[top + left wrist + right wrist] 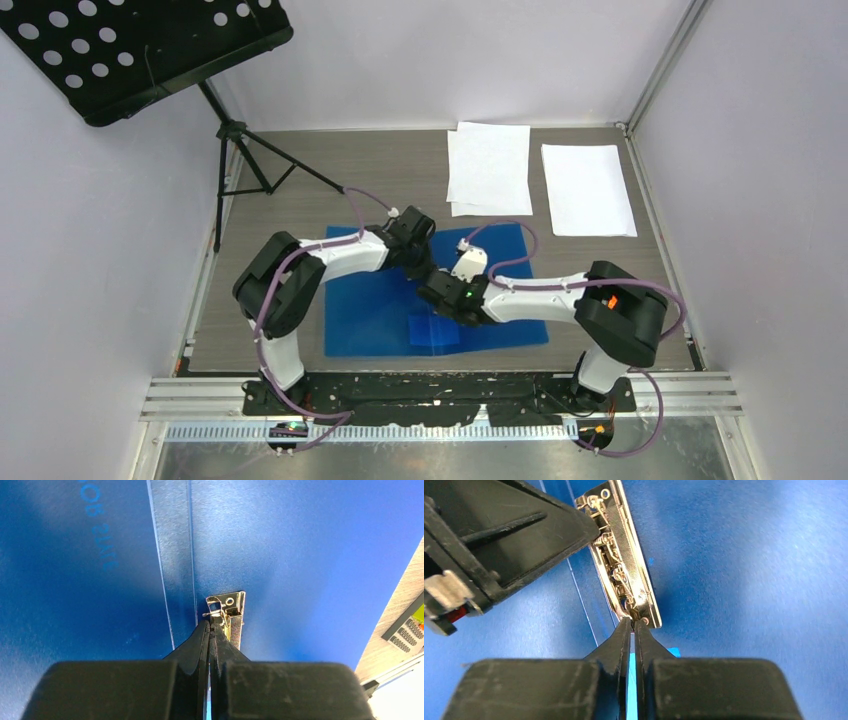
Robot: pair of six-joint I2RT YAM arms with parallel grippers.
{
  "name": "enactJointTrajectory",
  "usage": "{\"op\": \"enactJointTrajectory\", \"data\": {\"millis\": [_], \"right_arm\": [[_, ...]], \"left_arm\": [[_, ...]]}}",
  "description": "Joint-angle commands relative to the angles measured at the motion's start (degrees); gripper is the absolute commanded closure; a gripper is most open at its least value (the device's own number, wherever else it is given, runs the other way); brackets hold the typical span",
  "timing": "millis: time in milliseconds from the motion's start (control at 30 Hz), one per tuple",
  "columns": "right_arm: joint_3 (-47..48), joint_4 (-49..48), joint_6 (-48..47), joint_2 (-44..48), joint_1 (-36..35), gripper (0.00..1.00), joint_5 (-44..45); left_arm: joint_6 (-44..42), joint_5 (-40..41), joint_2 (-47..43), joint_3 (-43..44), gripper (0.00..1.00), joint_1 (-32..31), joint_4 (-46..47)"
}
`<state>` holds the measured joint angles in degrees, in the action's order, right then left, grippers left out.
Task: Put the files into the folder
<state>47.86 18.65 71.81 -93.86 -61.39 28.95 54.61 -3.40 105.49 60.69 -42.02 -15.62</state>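
Observation:
The blue folder [380, 300] lies open and flat on the table in front of the arm bases. Its metal clip [624, 565] runs along the inside next to the spine crease, and in the top view the arms hide it. My left gripper [210, 624] is shut, its tips pinching the clip [232, 610] at one end. My right gripper [634, 621] is shut on the opposite end. The two grippers meet over the folder's middle [436, 272]. The files lie beyond the folder: a white stack [488, 165] and a separate sheet [586, 188] to its right.
A black music stand [150, 45] hangs over the far left corner, its tripod legs [250, 165] standing on the table just behind the folder. White walls enclose the table on three sides. A metal rail [440, 395] runs along the near edge.

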Motion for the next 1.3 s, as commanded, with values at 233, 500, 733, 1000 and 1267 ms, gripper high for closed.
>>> {"op": "enactJointTrajectory", "data": {"millis": [233,500,733,1000,1267], "right_arm": [[10.39,36.05,-2.60,-15.04,-0.84,0.94,25.20],[0.51,10.99,-17.01,5.41,-0.42,0.94,14.95],[-2.78,-4.17,-23.25,13.25,-0.74,0.76,-2.54],[0.99,-3.75,-20.90,4.00,-1.06,0.73,-5.94],[0.57,-3.70,-19.67,0.11,-1.08,0.75,-7.42]], "left_arm": [[-5.92,-2.08,8.58,-5.77,1.00,2.04,-18.78],[-4.84,-1.98,7.65,-6.36,1.00,2.72,-19.38],[2.48,-0.96,6.13,-7.67,1.00,2.46,-19.69],[3.44,0.67,4.94,-6.76,1.00,2.28,-21.49],[2.99,0.42,5.31,-6.87,1.00,2.28,-21.07]]}}
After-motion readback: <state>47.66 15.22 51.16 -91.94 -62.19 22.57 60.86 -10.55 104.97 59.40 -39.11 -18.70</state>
